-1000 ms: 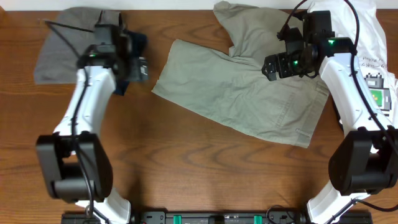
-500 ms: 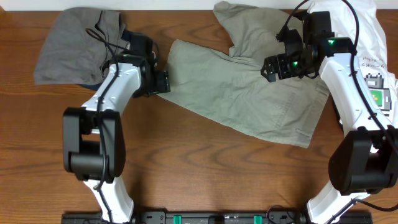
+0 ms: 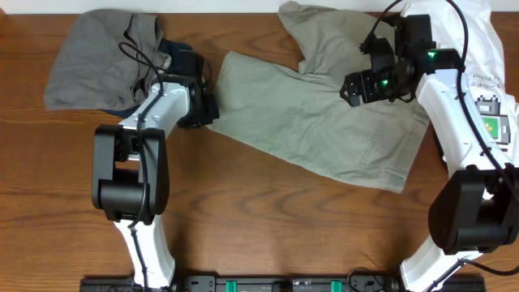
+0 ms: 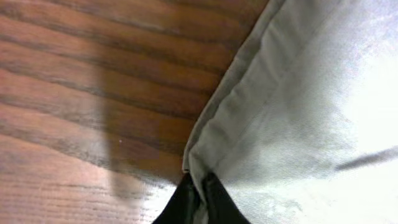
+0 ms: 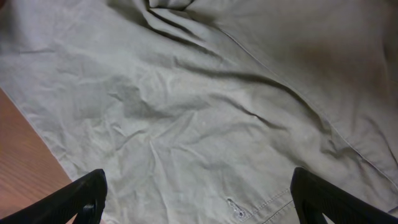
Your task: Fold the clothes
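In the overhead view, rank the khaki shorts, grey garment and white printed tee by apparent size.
1. khaki shorts, clearly largest.
2. grey garment.
3. white printed tee, though the frame edge cuts it off, so its true rank is unsure.

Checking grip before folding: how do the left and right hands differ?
The left hand is shut on the hem of the light khaki cotton shorts; the right hand is wide open. The left is at the shorts' edge; the right over their middle. Both face the same shorts.
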{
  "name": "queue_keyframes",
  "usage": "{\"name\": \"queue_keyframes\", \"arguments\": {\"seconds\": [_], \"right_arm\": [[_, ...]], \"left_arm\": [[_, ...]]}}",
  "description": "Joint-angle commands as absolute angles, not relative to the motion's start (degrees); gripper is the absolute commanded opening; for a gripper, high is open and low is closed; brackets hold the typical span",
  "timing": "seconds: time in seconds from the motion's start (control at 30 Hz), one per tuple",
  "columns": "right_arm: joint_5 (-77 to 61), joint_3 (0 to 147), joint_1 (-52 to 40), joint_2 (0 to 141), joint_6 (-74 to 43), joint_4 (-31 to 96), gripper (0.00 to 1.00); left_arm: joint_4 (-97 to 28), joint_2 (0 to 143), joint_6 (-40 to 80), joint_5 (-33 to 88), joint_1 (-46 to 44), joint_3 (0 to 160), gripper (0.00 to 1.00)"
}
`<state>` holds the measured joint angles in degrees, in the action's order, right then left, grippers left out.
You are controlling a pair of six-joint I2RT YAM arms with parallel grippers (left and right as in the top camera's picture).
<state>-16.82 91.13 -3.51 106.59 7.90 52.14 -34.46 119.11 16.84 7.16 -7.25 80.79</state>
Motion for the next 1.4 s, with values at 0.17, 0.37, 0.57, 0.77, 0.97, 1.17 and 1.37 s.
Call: {"name": "queue_keyframes", "arguments": {"seconds": [0.17, 0.37, 0.57, 0.77, 0.97, 1.17, 1.37], "right_arm": [[-17.6, 90.6, -4.2, 106.2, 5.2, 53.2, 0.86], [-17.4, 86.9, -4.2, 106.2, 3.6, 53.2, 0.86], [-17.4, 84.9, -4.2, 106.2, 2.3, 53.2, 0.86], [-17.4, 84.9, -4.2, 106.2, 2.1, 53.2, 0.87], [-17.4, 84.9, -4.2, 106.2, 2.1, 53.2, 0.88], [-17.4, 84.9, -4.2, 106.2, 1.7, 53.2, 0.88], [-17.4, 84.9, -4.2, 106.2, 1.7, 53.1, 0.89]], "left_arm": [[-51.2, 118.3, 25.1, 4.7, -5.8, 80.4, 0.06], [-63.7, 111.7, 30.6, -3.1, -4.9, 80.2, 0.06], [-68.8, 105.4, 30.8, -3.0, -4.9, 76.7, 0.06], [-72.7, 101.9, 32.1, -3.0, -5.9, 70.8, 0.06], [-72.9, 99.9, 35.0, -1.7, -8.0, 63.8, 0.06], [-72.8, 99.7, 38.3, -0.3, -10.2, 60.3, 0.06], [-72.4, 99.7, 41.3, 1.1, -15.8, 59.8, 0.06]]}}
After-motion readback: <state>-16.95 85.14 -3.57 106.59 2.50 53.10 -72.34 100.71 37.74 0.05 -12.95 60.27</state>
